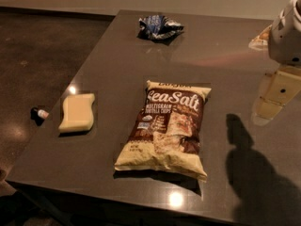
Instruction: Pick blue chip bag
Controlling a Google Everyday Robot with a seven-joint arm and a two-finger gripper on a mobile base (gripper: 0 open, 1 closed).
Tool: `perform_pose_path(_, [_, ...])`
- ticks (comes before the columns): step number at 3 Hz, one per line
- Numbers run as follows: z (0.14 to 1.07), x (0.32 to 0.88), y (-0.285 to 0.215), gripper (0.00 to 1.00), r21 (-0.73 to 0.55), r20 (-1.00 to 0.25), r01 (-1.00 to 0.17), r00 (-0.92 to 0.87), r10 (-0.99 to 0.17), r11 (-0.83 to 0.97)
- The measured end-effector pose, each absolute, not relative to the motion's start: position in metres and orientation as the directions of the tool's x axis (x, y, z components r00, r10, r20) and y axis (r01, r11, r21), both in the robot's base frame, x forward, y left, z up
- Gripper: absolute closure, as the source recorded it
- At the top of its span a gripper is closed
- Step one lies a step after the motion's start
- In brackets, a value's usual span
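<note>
Bags of two sizes lie on the dark table (117, 69). The blue chip bag (160, 27), small and crumpled, sits at the upper middle of the frame, near the far table edge. The large Sea Salt bag (167, 128) lies flat in the centre, well apart from it. A yellow sponge (77, 112) rests at the left. The gripper (277, 95) hangs at the right edge of the frame, well apart from the blue chip bag; it is open.

Gripper (276, 97), rt edge: white rounded shell, cream blocky end.
</note>
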State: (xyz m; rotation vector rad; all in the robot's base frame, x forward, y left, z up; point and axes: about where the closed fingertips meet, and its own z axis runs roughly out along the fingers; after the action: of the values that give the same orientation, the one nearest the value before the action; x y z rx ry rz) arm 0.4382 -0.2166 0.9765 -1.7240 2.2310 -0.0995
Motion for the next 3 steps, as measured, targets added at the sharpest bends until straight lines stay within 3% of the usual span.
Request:
perform_pose_path(2, [0.977, 0.445, -0.212, 0.0, -0.226, -0.222, -0.939, -0.21, -0.952, 0.26])
perform_pose_path(3, [0.976, 0.466, -0.202, 0.0, -0.221, -0.286, -0.937, -0.201, -0.937, 0.269])
